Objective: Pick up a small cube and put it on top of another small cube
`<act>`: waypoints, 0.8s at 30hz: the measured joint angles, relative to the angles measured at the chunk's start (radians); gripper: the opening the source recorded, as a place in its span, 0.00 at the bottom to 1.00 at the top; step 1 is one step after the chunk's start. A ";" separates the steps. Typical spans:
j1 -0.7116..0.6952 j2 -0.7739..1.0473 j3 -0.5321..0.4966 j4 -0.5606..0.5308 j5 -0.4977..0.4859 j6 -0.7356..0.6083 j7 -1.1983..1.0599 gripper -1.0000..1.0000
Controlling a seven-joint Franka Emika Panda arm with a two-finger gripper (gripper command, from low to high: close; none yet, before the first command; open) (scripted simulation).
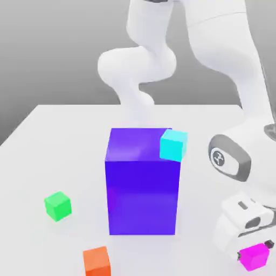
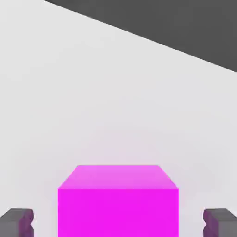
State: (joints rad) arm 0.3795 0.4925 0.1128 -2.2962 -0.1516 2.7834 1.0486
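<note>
at the exterior view's lower right corner, the end effector sits low over the worktop, the white arm bending down to it from above. pink cube lies right under the hand, on the worktop. hand view: pink cube sits between the two dark fingertips, one on each side, a clear gap of worktop showing between each tip and the cube face. so the end effector is spread wide, straddling the cube, not touching it.

centre of the exterior view: tall blue block standing upright on the worktop. cyan cube perched at the block's top corner on the exterior view's right side, overhanging the edge a little by the look of it.

green cube on the worktop, to the exterior view's left of the blue block, apart from it. orange cube nearer the bottom edge, below and right of the green one, partly cut off by the frame. pink cube well apart from both, with the blue block between.
</note>
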 joint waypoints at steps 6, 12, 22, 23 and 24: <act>-0.006 -0.047 0.010 -0.011 0.013 -0.036 -0.010 0.00; -0.106 -0.222 -0.045 -0.101 0.060 -0.114 -0.036 0.00; -0.428 -0.457 -0.302 -0.329 0.063 -0.113 -0.017 0.00; -0.476 -0.480 -0.317 -0.353 0.059 -0.113 -0.013 0.00; -0.518 -0.503 -0.336 -0.376 0.056 -0.113 -0.008 0.00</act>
State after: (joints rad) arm -0.1388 -0.0106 -0.2235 -2.6725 -0.0954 2.6706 1.0402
